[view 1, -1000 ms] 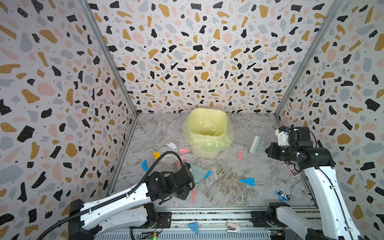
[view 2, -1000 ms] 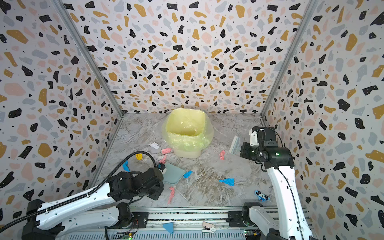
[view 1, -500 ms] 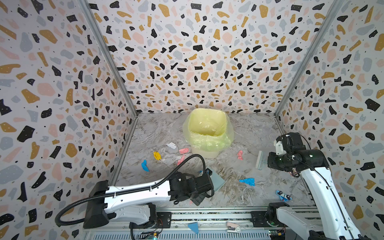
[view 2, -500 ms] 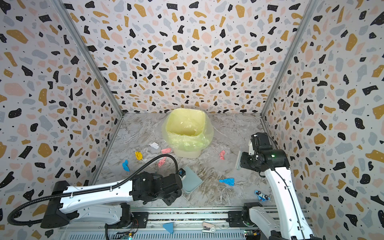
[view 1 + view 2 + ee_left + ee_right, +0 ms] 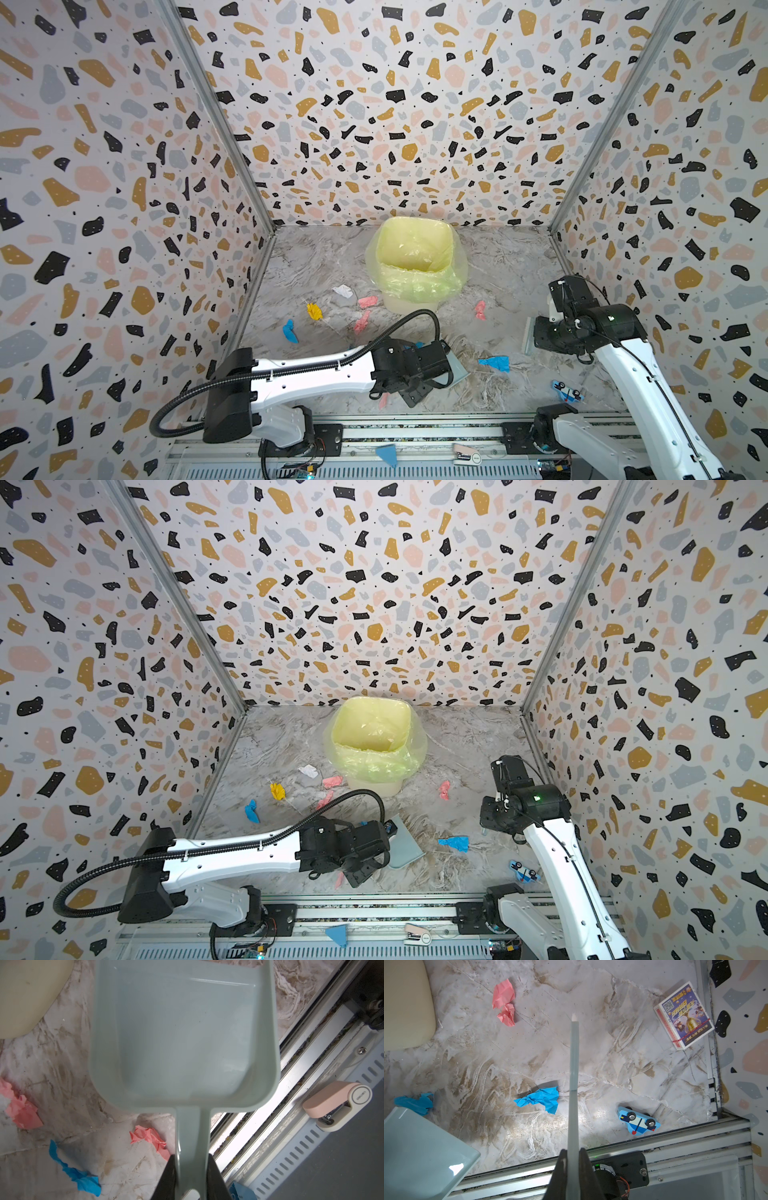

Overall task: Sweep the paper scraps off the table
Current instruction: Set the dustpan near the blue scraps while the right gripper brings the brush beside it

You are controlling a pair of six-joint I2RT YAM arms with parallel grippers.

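Pale grey-green plastic fills my left wrist view: the dustpan. Its handle is pinched between the nearly closed jaws of the left gripper. In both top views the pan sits at the front middle of the table, its mouth turned toward the right arm. I cannot tell whether its lip touches the marble.

The right gripper has its jaws clamped tight on a thin grey tool, which I see edge-on. It hangs over the right half of the table.

The paper scraps are all on the marble, and none are in the pan. One crumpled blue scrap lies between the pan and the grey tool. A smaller blue scrap lies just beside the pan's corner. A pink scrap lies to the right of the bin, which is lined with a yellow bag and stands at the back centre.

Left of the bin I count a white scrap, a yellow scrap, another blue scrap and two pink ones. One more pink piece peeks out under the left wrist at the front edge.

A blue toy car and a printed card box lie near the right wall. A pink stapler rests on the front rail.
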